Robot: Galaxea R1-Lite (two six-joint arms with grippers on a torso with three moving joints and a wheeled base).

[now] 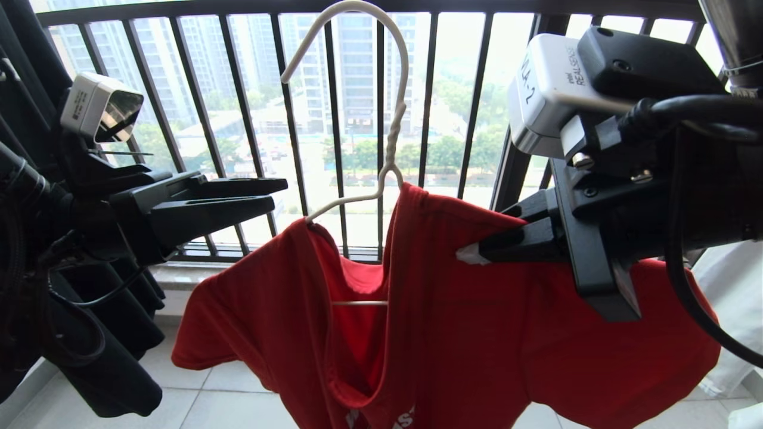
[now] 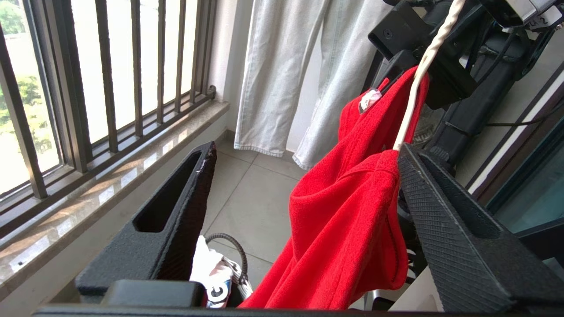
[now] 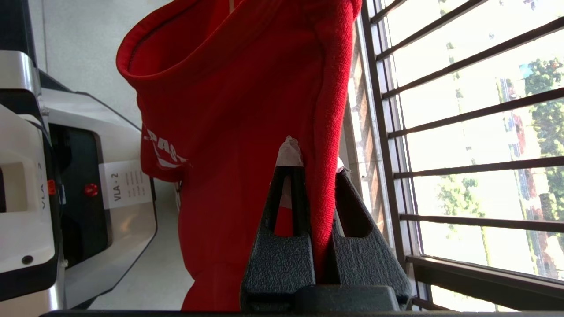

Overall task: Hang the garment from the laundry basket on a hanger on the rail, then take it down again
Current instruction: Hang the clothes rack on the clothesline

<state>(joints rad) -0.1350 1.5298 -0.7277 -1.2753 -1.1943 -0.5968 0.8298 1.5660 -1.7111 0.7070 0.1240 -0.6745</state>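
The red T-shirt (image 1: 453, 333) is on the thin white wire hanger (image 1: 390, 149), which sits in the air in front of the dark railing (image 1: 334, 119). The hanger's hook is free: it catches on nothing, and the railing shows behind it. One wire shoulder runs bare from the twisted neck down to the shirt's collar, on the side nearer the left gripper (image 1: 238, 199); the other shoulder is under red cloth.

The right gripper (image 1: 477, 250) has its fingers pressed together on a fold of the shirt at its shoulder, and this grip appears to carry shirt and hanger together. The right wrist view confirms it: a band of red cloth runs up between the two closed fingers.

The left gripper's fingers are spread and hold nothing. In the left wrist view the bare wire and the collar edge lie right against the inside of one finger (image 2: 445, 211), and the other finger stands well apart.

The laundry basket (image 2: 229, 264) shows only in part, below and between the left fingers.

As a judgement: the shirt is out of the basket and dressing the hanger is all but done. Still left are seating the collar properly, hooking the hanger on the rail, then taking it down.
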